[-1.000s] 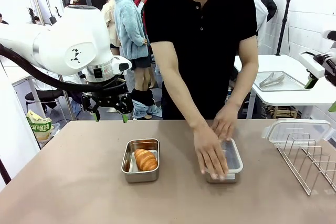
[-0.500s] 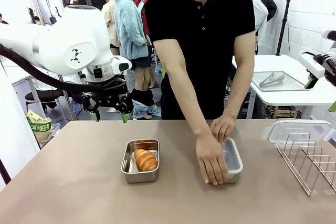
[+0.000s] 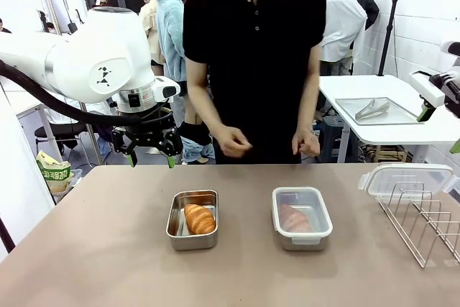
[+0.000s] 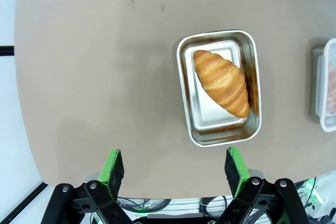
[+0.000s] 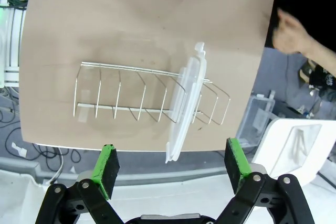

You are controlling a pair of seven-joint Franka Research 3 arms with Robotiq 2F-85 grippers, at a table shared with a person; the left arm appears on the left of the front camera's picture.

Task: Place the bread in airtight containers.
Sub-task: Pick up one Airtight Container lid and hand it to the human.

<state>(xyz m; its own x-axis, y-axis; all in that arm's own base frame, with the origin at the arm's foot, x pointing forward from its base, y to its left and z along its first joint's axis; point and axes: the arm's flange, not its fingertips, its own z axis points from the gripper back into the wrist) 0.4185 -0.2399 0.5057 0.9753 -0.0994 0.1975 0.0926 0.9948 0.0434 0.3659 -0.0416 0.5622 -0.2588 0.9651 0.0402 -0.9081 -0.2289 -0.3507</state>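
A tan table (image 3: 108,249) fills the foreground. Behind it to the right stands a white side table (image 3: 388,131) carrying a metal tray (image 3: 374,111) with tongs (image 3: 371,109), set against a white tiled wall (image 3: 424,12). The light is bright and even.

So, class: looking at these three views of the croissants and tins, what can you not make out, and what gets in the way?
- Croissant in the lidded tin: front view, blurred by the translucent lid; left wrist view, cut off by the right edge.
- Whether that lid's clips are snapped: too small in the front view.
- Spare lid on the wire rack: right wrist view shows it edge-on, its face hidden.
- Right gripper: front view's right edge cuts it off.
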